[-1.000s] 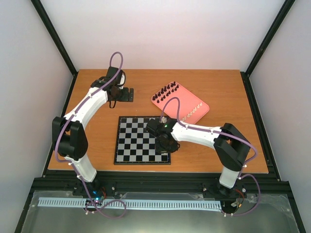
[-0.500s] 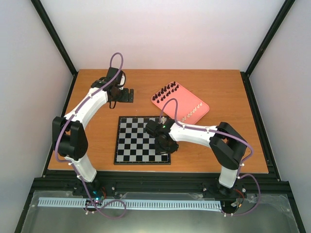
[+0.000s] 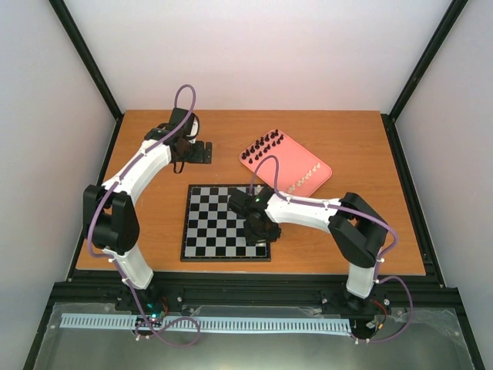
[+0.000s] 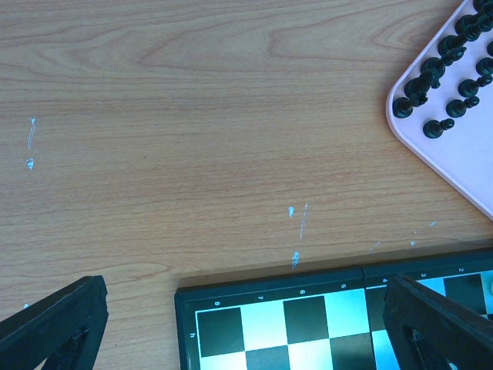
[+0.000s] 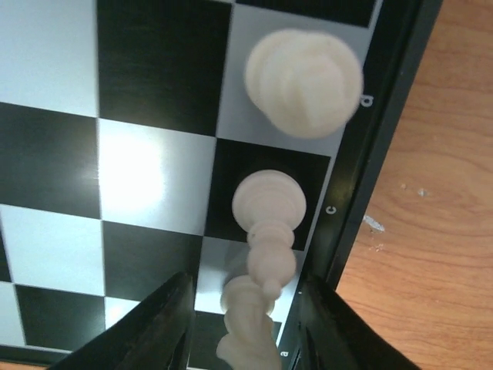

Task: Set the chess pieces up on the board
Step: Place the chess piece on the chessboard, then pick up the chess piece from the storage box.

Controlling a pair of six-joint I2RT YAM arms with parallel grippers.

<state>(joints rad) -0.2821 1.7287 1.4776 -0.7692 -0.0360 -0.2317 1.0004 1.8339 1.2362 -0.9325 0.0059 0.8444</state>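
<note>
At board edge: right fingers apart, straddling upright cream piece; left fingers apart above table.

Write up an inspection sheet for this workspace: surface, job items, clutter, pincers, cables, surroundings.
Surface: wooden table, a few small pale marks.
Job's things: board mid-table; several cream pieces on its right edge squares; black pieces and spare cream pieces on the pink tray.
Clutter: nothing seen.
Pincers: left pincer open, empty, over wood beside the board; right pincer open astride one of the cream pieces on the board, gaps either side.
Cables: purple cables looped along each arm.
Surroundings: white walls, black frame.
</note>
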